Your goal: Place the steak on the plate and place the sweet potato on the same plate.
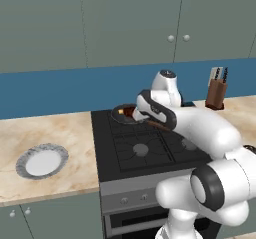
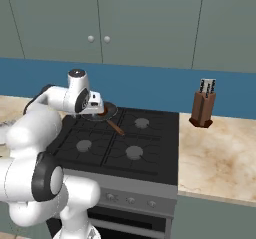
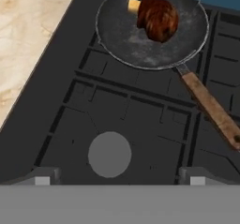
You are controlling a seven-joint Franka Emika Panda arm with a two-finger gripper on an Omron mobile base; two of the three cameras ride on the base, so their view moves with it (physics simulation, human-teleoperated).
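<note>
Hovering over the back left part of the stove (image 1: 145,150), the claw (image 3: 117,178) hangs apart from everything, its two dark fingertips (image 3: 44,176) set wide with nothing between them; the hand view looks down past them onto the black grates and a round grey burner cap (image 3: 109,154) just ahead of the tips; farther ahead of the claw sits a dark frying pan (image 3: 122,40) with a brown wooden handle (image 3: 211,108) that runs back toward the claw's right side; the steak (image 3: 158,19), a reddish-brown chunk with a small yellow bit at its edge, lies inside the pan on the far side, well clear of the fingers; in the left base view the claw (image 1: 134,114) is at the pan's near edge, above it; the plate (image 1: 25,155), white with a grey speckled rim, rests on the marble bench (image 1: 50,133) well off to the claw's left, nothing on it; a knife block (image 2: 202,108) stands on the bench far to the claw's right.
</note>
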